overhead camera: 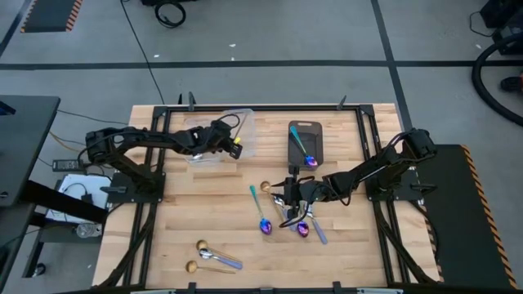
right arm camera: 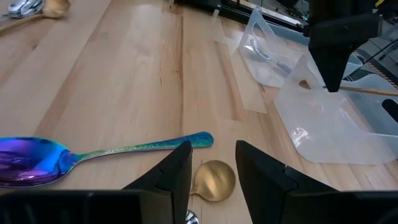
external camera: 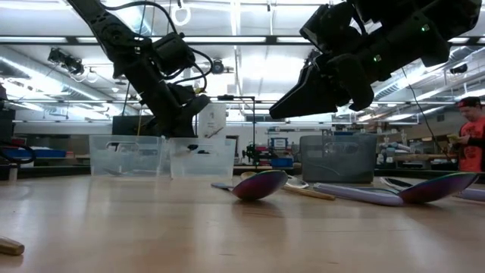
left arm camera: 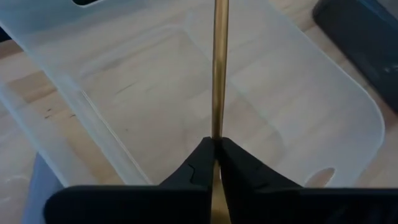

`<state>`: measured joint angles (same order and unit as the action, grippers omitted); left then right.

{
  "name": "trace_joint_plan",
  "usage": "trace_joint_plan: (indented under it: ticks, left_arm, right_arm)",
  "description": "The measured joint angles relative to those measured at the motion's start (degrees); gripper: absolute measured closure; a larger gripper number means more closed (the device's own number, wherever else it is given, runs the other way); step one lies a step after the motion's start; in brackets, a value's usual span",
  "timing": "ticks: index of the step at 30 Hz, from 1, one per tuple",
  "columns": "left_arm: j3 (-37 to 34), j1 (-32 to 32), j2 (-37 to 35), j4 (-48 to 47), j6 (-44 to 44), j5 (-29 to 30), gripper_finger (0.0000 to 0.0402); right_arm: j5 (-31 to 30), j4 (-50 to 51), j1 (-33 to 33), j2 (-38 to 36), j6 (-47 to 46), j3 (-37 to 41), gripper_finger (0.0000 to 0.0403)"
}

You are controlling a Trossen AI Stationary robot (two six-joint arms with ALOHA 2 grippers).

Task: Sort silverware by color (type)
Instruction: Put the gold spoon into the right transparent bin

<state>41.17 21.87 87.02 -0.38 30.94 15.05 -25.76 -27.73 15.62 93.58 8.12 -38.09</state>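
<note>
Left pincer [left arm camera: 214, 152] is clamped on a gold spoon [left arm camera: 219, 68] right over the clear bin [left arm camera: 323, 106]. Right pincer [right arm camera: 211, 163], open, hovers above another gold spoon [right arm camera: 213, 180] on the bench [right arm camera: 124, 68].

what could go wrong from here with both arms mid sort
The left claw pinches a gold spoon only by its thin handle above the clear bin; it may swing or bounce out when released. The right claw hangs open over another gold spoon bowl right beside an iridescent spoon, so closing may nudge or catch both.
</note>
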Motion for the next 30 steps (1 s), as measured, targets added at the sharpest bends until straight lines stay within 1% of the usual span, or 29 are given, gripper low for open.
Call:
trace_joint_plan:
  ticks: [3,9,13,19,21,25,30]
  left_arm:
    - [0.0,0.02,0.0,0.02,0.0,0.16,0.0345]
    - [0.0,0.0,-0.06,0.09,-0.33,0.43,0.0278]
    - [0.02,-0.74,-1.48,1.52,-4.39,1.71,0.025]
    - [0.04,-6.36,-3.26,4.86,-15.23,8.73,0.0247]
    - [0.03,-8.74,-3.26,5.68,-18.75,9.67,0.0247]
    - [0.78,-13.27,-3.26,6.22,-24.32,9.8,0.0247]
    - [2.08,-19.44,-3.26,5.38,-25.42,8.97,0.0247]
  right_arm:
    - [0.01,-0.01,0.0,0.0,0.0,0.0,0.0269]
    - [0.0,0.26,0.0,0.0,-0.2,0.0,0.0269]
    - [0.0,0.32,0.0,0.0,-0.19,0.0,0.0269]
    - [0.0,0.37,0.0,0.0,-0.2,0.0,0.0269]
    - [0.0,0.39,0.0,0.0,-0.2,0.0,0.0269]
    - [-0.02,0.37,0.0,0.0,-0.22,0.0,0.0269]
    - [-0.03,0.39,0.0,0.0,-0.23,0.0,0.0269]
